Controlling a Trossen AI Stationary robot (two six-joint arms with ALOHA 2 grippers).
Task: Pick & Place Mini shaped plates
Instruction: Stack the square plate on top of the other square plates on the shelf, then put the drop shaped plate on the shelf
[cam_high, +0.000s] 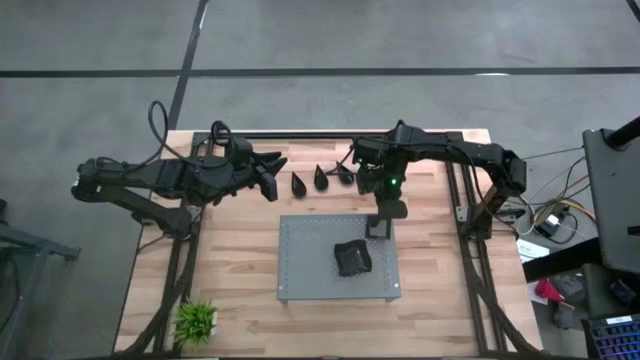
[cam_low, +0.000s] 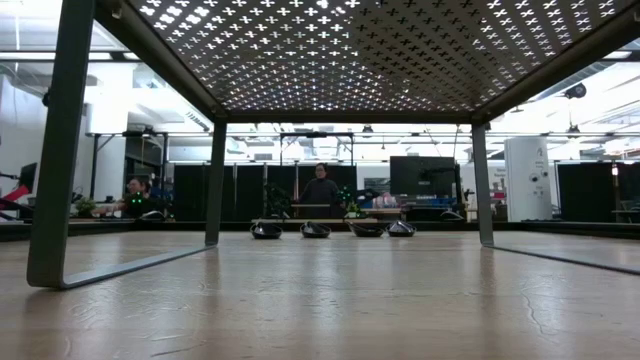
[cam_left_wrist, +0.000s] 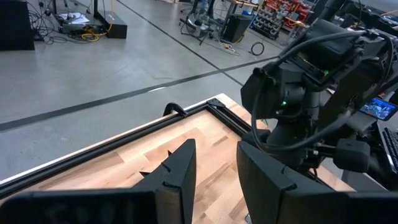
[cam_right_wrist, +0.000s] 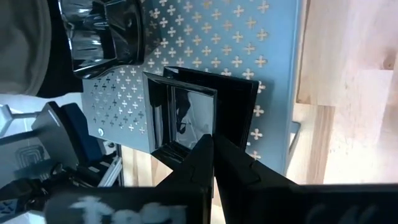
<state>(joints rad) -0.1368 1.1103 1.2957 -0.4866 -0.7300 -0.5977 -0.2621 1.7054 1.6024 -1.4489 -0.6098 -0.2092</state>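
Four plates (cam_high: 320, 180) remained in a row on the tabletop (cam_high: 240, 250); others lay stacked (cam_high: 352, 258) on the board (cam_high: 300, 270). Right pincer (cam_high: 378, 232) closed on a square plate's rim, above board; left pincer (cam_high: 272, 177) half-open, empty, beside row.

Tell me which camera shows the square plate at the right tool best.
The right wrist view: the square plate is in the middle of the frame, standing on edge on the perforated board, with the right tool shut on its rim. The high view shows it as a small dark shape. The low and left wrist views do not show it.
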